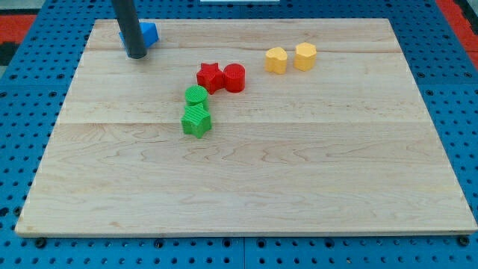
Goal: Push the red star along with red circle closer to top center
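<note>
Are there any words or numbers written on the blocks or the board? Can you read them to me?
None: no words, numbers, labels or signs can be read anywhere.
The red star, red circle, green circle, green star, two yellow blocks and blue block are plain.
The board shows only wood grain.
My tip, beside the blue block, is bare too.

A pale wooden bench, made of joined planks with visible grain, is seen filling most of the view. It is surrounded on all sides by a blue pegboard dotted with regular holes. A red patch is glimpsed at the view's top right. Even, soft lighting is cast throughout.
</note>
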### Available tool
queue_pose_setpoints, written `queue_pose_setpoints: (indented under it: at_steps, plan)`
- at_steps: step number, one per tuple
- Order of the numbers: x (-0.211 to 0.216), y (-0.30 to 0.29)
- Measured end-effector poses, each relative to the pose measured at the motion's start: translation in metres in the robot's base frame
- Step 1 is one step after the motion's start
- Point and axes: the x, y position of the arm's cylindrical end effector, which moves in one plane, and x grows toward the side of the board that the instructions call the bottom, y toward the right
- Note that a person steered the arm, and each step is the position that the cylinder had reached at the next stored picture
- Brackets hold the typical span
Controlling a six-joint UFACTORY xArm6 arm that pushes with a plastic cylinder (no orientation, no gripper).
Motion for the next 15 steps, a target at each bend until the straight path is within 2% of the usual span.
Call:
queue_pose_setpoints:
  at_steps: [2,4,6,7,10,12,13,14,15]
  plan:
    - [0.008,0.025]
    - [0.008,0.084]
    - [0.045,0.092]
    - [0.045,0.109]
    - [0.046,0.115]
    - [0.108,0.132]
    - [0.097,0.173]
    - [0.065,0.187]
    - [0.079,0.187]
